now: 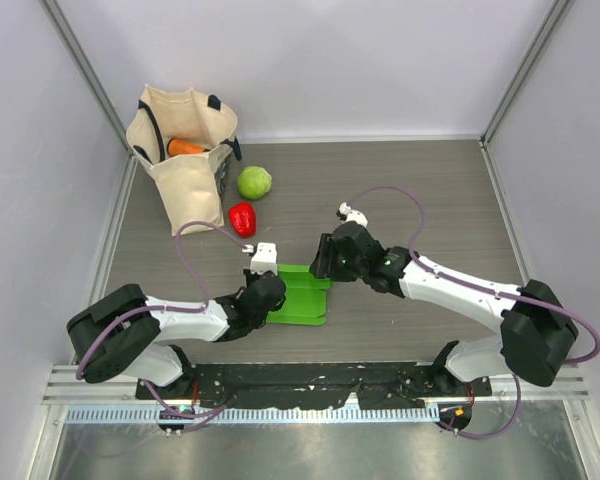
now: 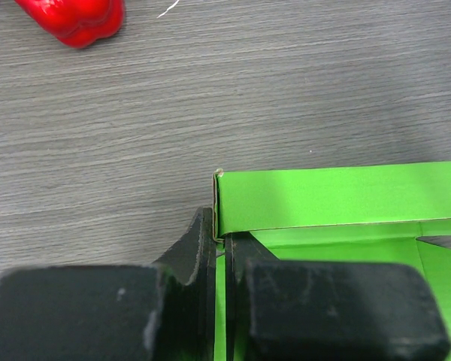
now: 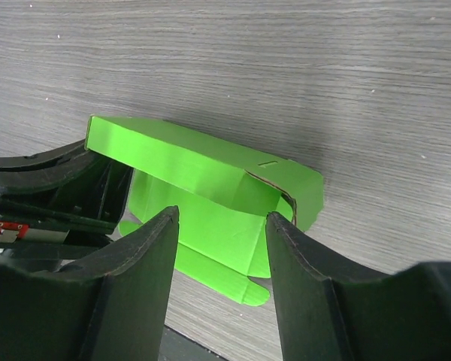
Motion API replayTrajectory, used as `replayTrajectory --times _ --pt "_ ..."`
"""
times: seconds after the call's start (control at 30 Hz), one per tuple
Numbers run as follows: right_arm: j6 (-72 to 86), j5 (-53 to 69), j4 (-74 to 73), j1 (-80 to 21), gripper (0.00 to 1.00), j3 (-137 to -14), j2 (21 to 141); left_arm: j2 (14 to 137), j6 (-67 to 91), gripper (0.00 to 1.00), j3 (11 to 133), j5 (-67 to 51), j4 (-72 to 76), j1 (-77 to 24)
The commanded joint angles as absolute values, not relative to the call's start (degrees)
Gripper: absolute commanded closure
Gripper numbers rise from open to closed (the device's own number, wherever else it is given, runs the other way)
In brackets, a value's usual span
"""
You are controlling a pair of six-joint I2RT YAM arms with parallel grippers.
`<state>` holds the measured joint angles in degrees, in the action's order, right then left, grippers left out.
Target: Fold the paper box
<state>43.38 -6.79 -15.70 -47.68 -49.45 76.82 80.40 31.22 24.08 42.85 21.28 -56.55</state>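
At the far left of the bench [image 1: 420, 190], a cream cloth bag [image 1: 180, 170] is seen standing open, with an orange carrot [image 1: 185, 147] lying inside it. Just to the right of the bag, a round green vegetable [image 1: 254, 182] is set, and a red pepper [image 1: 242, 218] is placed just in front of it. The same red pepper [image 2: 79, 16] is caught at the top left corner of the left wrist view.

Nearer the arms, the left tool [image 1: 272, 295] is found at the left edge of the paper box [image 1: 305, 295]. In the left wrist view the left tool [image 2: 220, 229] is closed on the paper box [image 2: 338, 199]: a thin upright edge of green card is pinched between the two black fingers [image 2: 199, 248], right at the corner where a raised side wall begins. That wall is stood up along the far side, while the remainder of the card is laid flat on the bench.

The paper box is thus located near the middle of the bench, between the two tools. At its right end the right tool [image 1: 325, 262] is held. In the right wrist view the right tool [image 3: 222, 216] is open, its fingers [image 3: 146, 263] spread well apart, and the paper box [image 3: 188, 162] is framed between them with one panel lifted and a notched flap tilted. Whether the card is touched by these fingers cannot be told.
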Motion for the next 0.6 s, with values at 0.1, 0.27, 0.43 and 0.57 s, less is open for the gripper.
replayTrajectory --times 0.1,0.27,0.43,0.57 --pt "44.6 -3.6 -7.8 -47.5 0.45 -51.7 80.3 79.7 31.5 1.0 24.0 43.0 19.3 -56.3" --pt "48.2 -0.8 -2.0 -45.8 0.46 -48.6 80.3 79.3 31.6 1.0 23.6 42.6 19.3 -56.2" --pt "54.6 5.4 8.2 -43.1 0.52 -43.1 80.1 79.0 31.7 1.0 23.5 42.4 19.3 -56.3" --pt "58.2 7.0 12.8 -41.8 0.6 -40.2 79.9 78.5 31.8 1.0 23.2 42.2 19.2 -56.3"
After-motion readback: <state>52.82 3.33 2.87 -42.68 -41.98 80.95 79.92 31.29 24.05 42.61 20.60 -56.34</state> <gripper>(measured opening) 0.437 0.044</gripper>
